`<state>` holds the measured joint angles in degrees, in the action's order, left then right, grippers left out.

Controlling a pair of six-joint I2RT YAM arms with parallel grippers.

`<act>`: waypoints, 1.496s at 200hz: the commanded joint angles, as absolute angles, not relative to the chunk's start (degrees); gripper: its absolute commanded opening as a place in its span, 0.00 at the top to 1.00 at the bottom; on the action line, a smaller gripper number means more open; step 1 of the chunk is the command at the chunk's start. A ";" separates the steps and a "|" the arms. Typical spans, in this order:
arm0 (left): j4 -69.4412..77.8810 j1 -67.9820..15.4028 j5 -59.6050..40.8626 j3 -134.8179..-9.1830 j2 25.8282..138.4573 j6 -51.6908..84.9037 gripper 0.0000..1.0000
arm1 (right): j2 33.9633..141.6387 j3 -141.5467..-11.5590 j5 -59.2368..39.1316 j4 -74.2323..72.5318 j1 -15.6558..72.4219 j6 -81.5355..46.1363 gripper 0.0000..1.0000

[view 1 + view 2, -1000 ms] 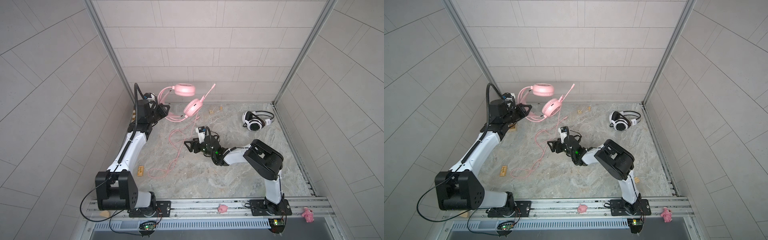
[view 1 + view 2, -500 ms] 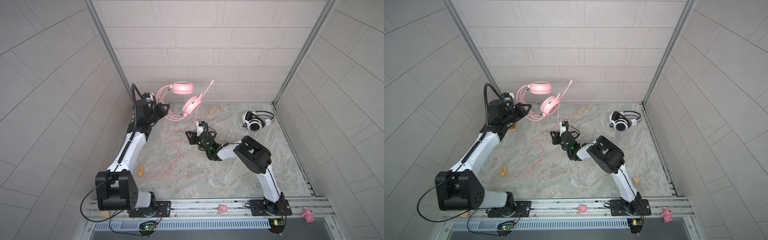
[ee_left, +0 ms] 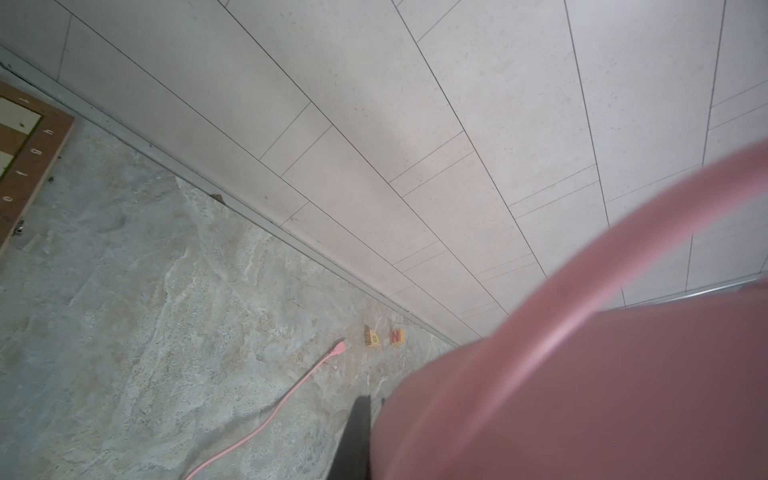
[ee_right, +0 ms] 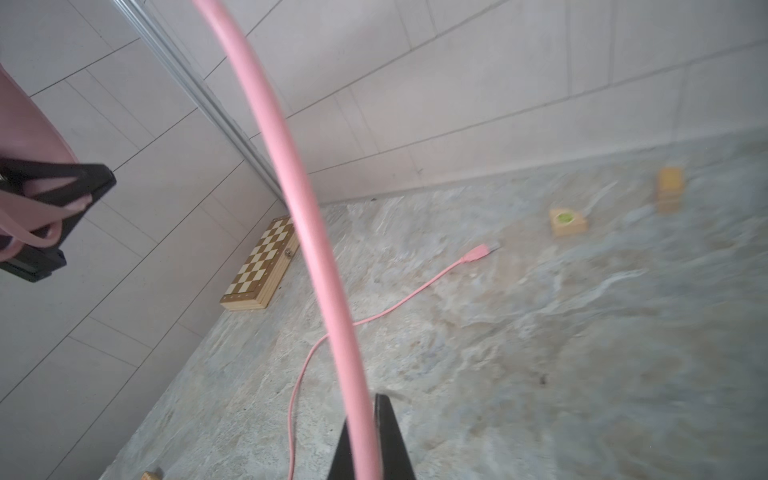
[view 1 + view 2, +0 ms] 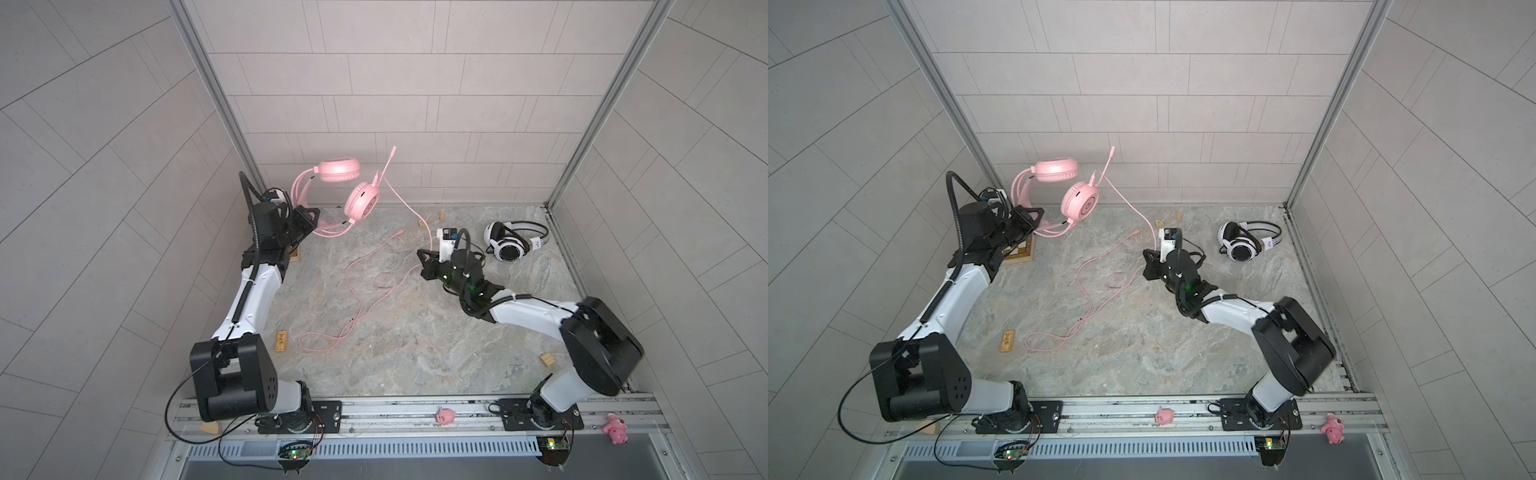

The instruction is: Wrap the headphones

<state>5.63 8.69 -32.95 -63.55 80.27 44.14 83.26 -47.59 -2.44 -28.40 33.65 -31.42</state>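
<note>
Holding the pink headphones up in the air, the left gripper is squeezed tight on the thin headband, near the back corner on the left side. Lifting them like this lets the pink cable hang free, so it can be wound round. The cable comes off one ear cup and slants down to the right gripper. From there it lies in loose loops on the table, with its plug resting flat near the back. The right gripper is pinched shut on the cable, close to the middle of the table. In the right wrist view the cable runs right between its fingers. I think it holds the cable there so it can carry it round the headphones. None of the cable looks wrapped yet, so the job on this pair is only starting. The white headphones lie on the table at the back right, well apart from both grippers.
</note>
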 commanded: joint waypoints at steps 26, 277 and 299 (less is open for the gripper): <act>7.34 8.96 -33.15 -64.75 80.10 44.96 1.00 | 61.14 -61.47 8.57 8.38 30.57 -11.73 0.96; -20.01 -10.53 -26.90 -79.42 86.21 23.95 1.00 | 70.13 -81.64 9.88 45.71 35.88 -1.75 0.98; -19.48 -11.24 -28.87 -79.54 86.24 23.77 1.00 | 68.58 -79.95 15.06 46.32 32.52 -1.10 0.98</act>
<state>-18.90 -10.59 -26.02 -76.82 86.70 25.45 71.40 -80.58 6.20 42.22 35.24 -3.79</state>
